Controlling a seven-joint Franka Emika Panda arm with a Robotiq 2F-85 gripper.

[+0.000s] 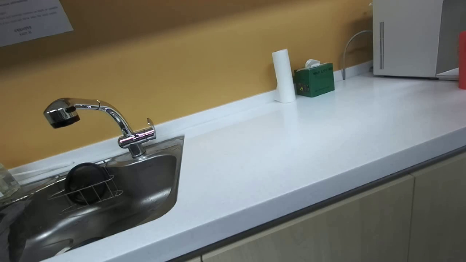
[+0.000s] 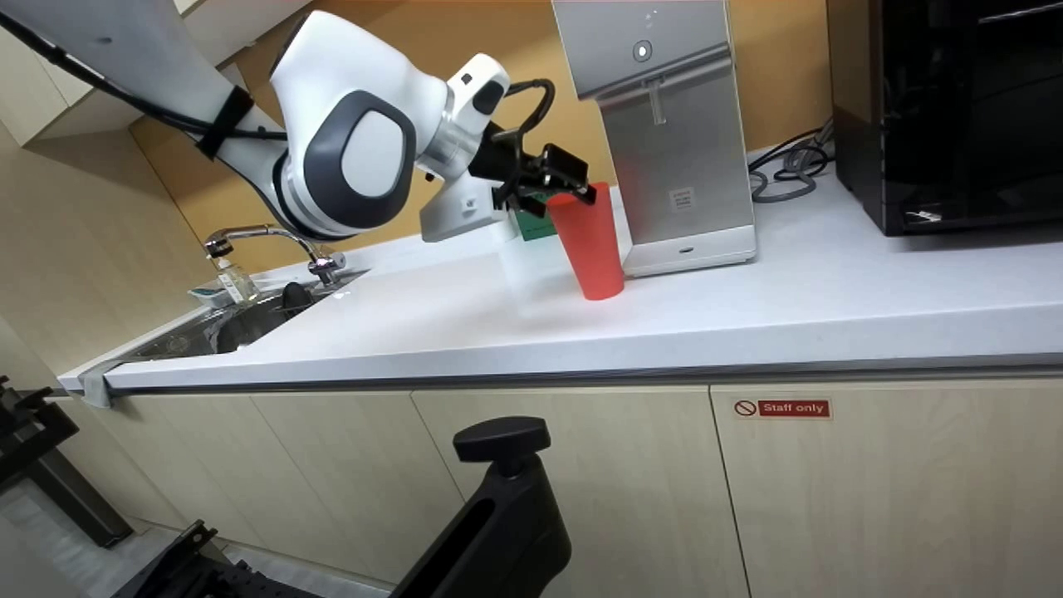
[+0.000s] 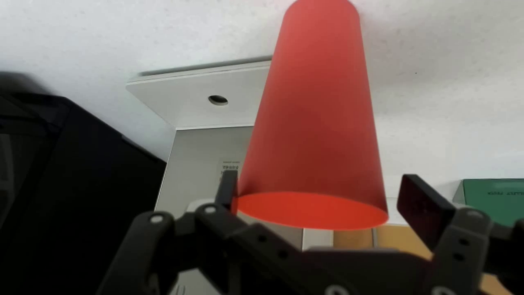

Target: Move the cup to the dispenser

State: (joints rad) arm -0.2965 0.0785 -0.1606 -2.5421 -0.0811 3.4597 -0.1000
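Observation:
The red cup (image 2: 588,245) stands upright on the counter, just in front of the silver water dispenser (image 2: 681,158). It also shows at the right edge in an exterior view (image 1: 462,60), beside the dispenser's side panel (image 1: 407,40). In the wrist view, which stands upside down, the cup (image 3: 313,110) has its open rim toward my gripper (image 3: 320,190). The fingers are open on either side of the rim. One finger is very close to the cup or touching it; a gap separates the other from it. The gripper (image 2: 565,189) is at the cup's top. The dispenser's base (image 3: 200,98) is behind the cup.
A green tissue box (image 1: 315,80) and a white paper roll (image 1: 284,76) stand along the wall. A sink (image 1: 145,182) with a faucet (image 1: 116,116) is at the counter's far end. A black appliance (image 2: 963,116) stands beyond the dispenser, with cables (image 2: 793,166) between.

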